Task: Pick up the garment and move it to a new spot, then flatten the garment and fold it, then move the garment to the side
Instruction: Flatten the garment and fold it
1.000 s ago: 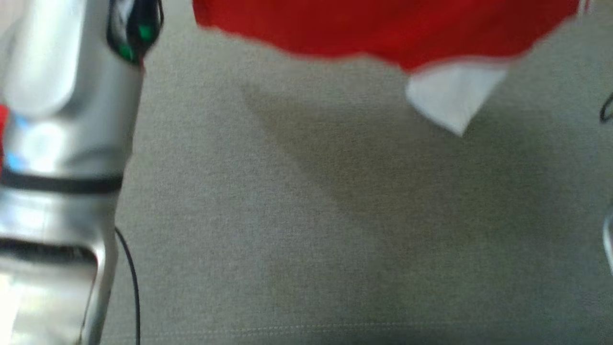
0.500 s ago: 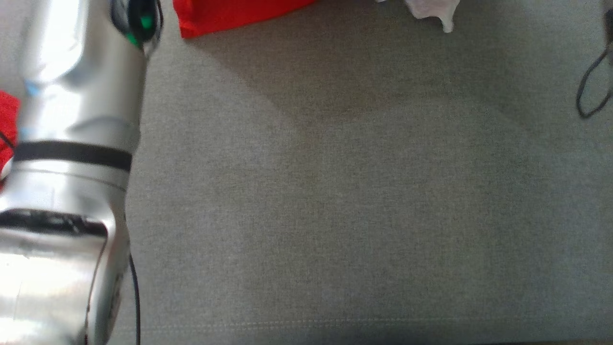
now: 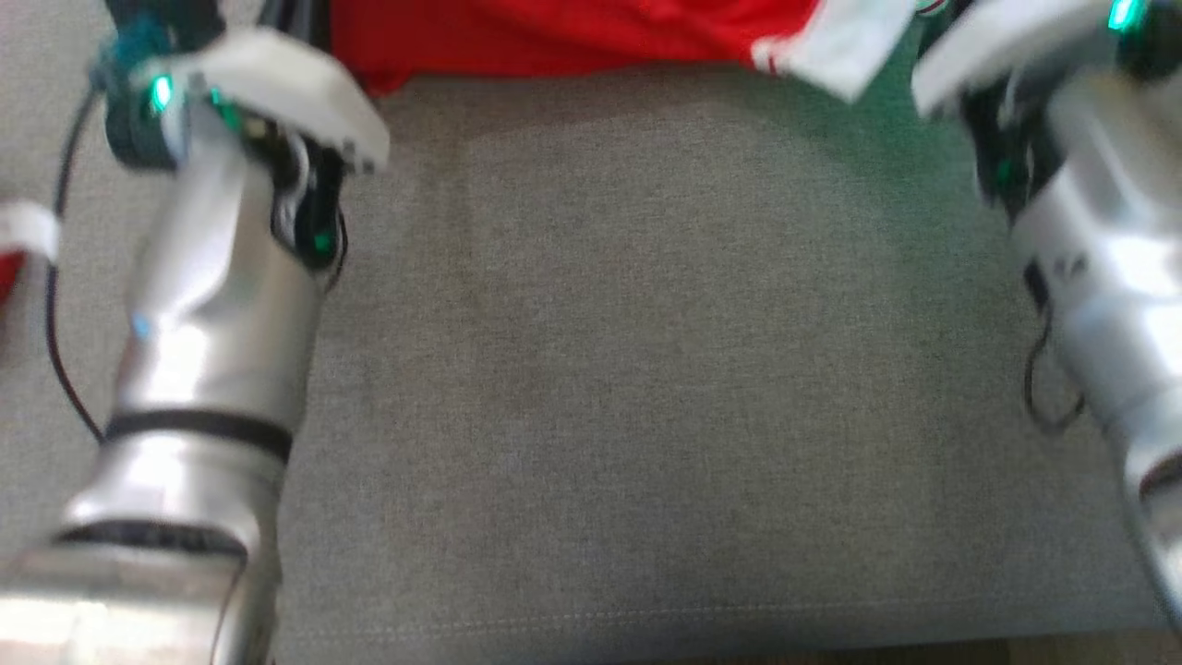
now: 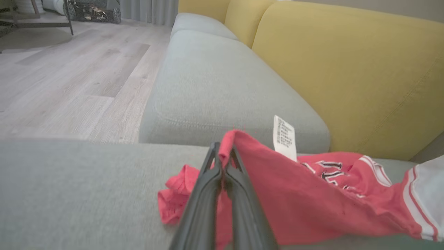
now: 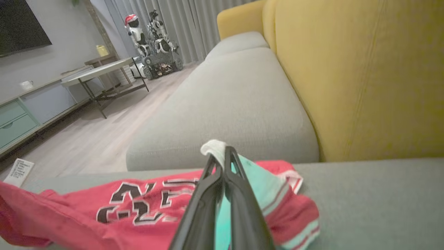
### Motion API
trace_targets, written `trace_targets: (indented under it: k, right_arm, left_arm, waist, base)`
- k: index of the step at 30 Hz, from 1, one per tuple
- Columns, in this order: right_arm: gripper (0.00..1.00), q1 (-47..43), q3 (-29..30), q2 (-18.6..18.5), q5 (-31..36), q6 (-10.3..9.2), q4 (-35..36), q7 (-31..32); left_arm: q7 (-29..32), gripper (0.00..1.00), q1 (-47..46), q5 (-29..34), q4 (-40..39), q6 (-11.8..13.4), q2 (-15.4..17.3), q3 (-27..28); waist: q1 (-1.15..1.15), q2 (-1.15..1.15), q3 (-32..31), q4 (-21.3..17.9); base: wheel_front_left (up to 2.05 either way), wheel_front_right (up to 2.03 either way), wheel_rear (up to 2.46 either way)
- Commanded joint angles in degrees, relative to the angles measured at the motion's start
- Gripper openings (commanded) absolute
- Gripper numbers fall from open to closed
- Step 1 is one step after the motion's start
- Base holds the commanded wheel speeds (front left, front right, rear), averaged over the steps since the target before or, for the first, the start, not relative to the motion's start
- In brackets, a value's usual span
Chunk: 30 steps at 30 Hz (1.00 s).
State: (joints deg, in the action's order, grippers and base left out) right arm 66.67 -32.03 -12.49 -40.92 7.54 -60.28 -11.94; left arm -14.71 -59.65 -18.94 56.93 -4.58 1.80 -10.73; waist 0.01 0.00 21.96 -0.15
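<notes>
The garment [image 3: 554, 32] is a red jersey with white trim, lying across the far part of a grey sofa seat [image 3: 646, 369]. In the left wrist view my left gripper [image 4: 223, 150] is shut on a raised red edge of the garment [image 4: 305, 205], next to a white care label [image 4: 284, 137]. My right gripper [image 5: 219, 153] is shut on a white-trimmed corner of the garment [image 5: 69, 211], whose dark lettering faces up. In the head view both silver forearms flank the cloth, and the fingertips lie beyond the top edge.
A yellow backrest [image 4: 347, 69] rises behind the seat, and another grey cushion [image 5: 236, 100] adjoins it. The seat's front seam [image 3: 646, 628] runs near the bottom. Wooden floor [image 4: 69, 80], a low table [image 5: 100, 69] and another robot [image 5: 152, 48] lie beyond.
The cloth hung with a white flap, then slid almost out of the top of the head view; now its red edge lies along the top, and the right forearm has come into view too.
</notes>
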Motion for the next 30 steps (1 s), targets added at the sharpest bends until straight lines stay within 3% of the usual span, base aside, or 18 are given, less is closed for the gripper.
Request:
trace_targets:
  k: [1,8,15,20,21,30]
  right_arm:
    - [0.00,-2.90,-0.74,-0.43,-1.38,-0.05,2.70,-1.21]
    - [0.00,-21.06,-0.98,-5.13,-4.87,-0.05,14.64,-2.99]
    - [0.00,-39.35,9.60,-6.91,1.66,-0.05,28.69,-3.04]
    - [0.00,-55.35,18.79,-3.49,7.90,-0.05,41.81,1.10]
    - [0.00,-55.35,18.79,-3.49,7.90,-0.05,41.81,1.10]
    - [0.00,-76.47,28.65,5.93,16.86,-0.05,65.87,17.18]
  left_arm:
    - [-0.29,0.00,1.35,0.61,-3.33,-0.27,2.16,1.70]
    - [-0.29,0.00,18.98,2.42,-15.25,-0.97,1.76,4.46]
    - [-0.29,0.00,33.75,3.97,-28.66,-0.92,1.43,6.99]
    - [-0.29,0.00,43.94,5.66,-36.37,-0.20,1.34,7.25]
    - [-0.29,0.00,43.94,5.66,-36.37,-0.20,1.34,7.25]
    - [2.21,0.00,54.85,5.30,-44.41,1.91,2.26,8.01]
  waist:
    - [-0.01,0.00,0.00,0.08]
    - [-0.01,0.00,-1.84,0.16]
    - [-0.01,0.00,-4.67,-0.29]
    - [-0.01,0.00,-7.90,-0.02]
    - [-0.01,0.00,-7.90,-0.02]
    - [-0.01,0.00,-12.72,-0.53]
  base:
    - [0.00,0.00,0.00]
    - [0.00,0.00,0.00]
    - [0.00,0.00,0.00]
    - [0.00,0.00,0.00]
    - [0.00,0.00,0.00]
    - [0.00,0.00,0.00]
